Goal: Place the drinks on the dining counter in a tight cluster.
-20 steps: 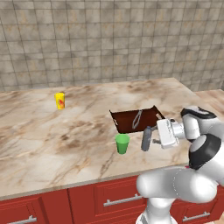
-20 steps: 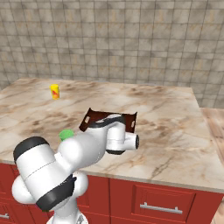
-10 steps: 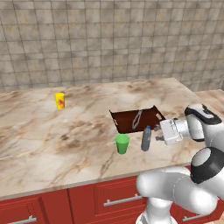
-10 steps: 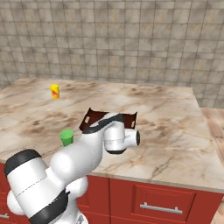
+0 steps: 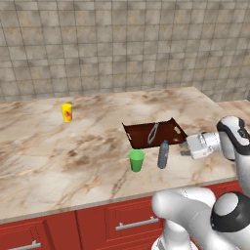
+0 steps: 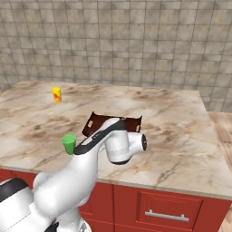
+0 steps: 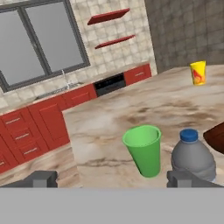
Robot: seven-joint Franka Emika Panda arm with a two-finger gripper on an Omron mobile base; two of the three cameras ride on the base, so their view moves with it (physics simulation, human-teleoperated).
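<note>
Grey bottle (image 5: 163, 155) stands free on the worktop (image 5: 73, 161) beside the green cup (image 5: 136, 160), the gripper (image 7: 113, 178) having drawn back, jaws spread.

My left base camera sits behind the arm on its left, looking forward and down across the table (image 5: 58, 161) to the tiled wall; the right base camera does likewise from the other side, and both share the green cup (image 5: 136, 160), yellow cup (image 5: 67, 112) and brown tray (image 5: 152, 134) on the worktop. My hand camera rides low, level along the table, very near the green cup and grey bottle (image 7: 193, 154), facing a far window (image 7: 39, 39).
</note>
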